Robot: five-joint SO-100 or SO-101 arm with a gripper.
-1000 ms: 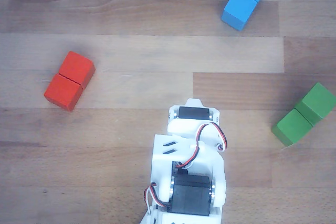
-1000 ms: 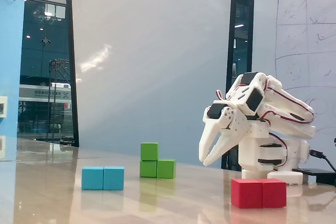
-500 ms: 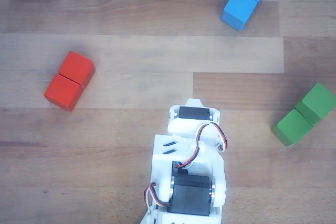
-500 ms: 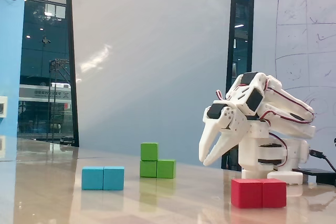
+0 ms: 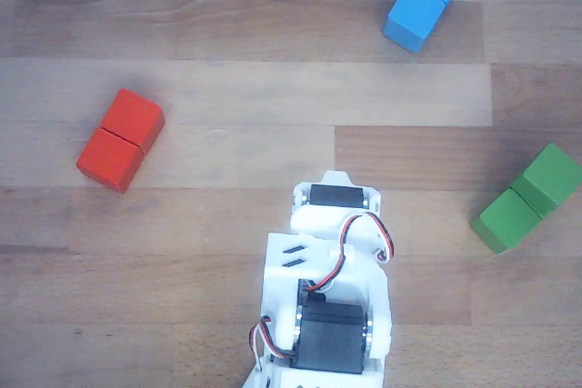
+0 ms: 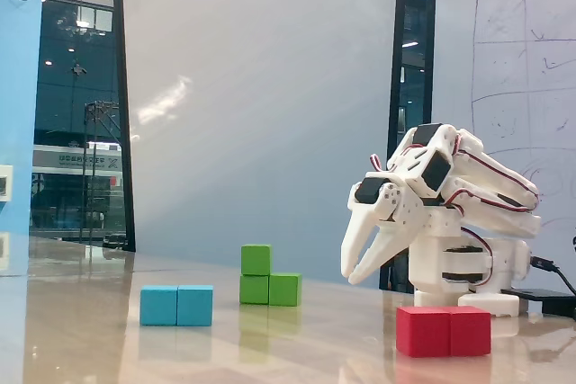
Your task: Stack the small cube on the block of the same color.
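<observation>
The small cube [image 6: 256, 259] is sitting on top of the green block [image 6: 270, 290] in the fixed view, resting over its left half and touching it, upright and square. In the other view, looking down, the same green block [image 5: 528, 197] is lying near the right edge of the table [image 5: 236, 88], and the cube cannot be told apart from it there. The gripper [image 6: 353, 273] is hanging clear of every block, its two white fingers pointing down and shut with their tips touching, holding nothing. It is hovering above the tabletop to the right of the green stack, well apart from it. The red block [image 6: 444, 330] is lying in the foreground below the arm [image 6: 450, 213]; the blue block [image 6: 176, 305] is lying to the left of the green stack. In the other view the red block [image 5: 120, 140] is lying at the left and the blue block [image 5: 425, 0] at the top right, all three well apart.
</observation>
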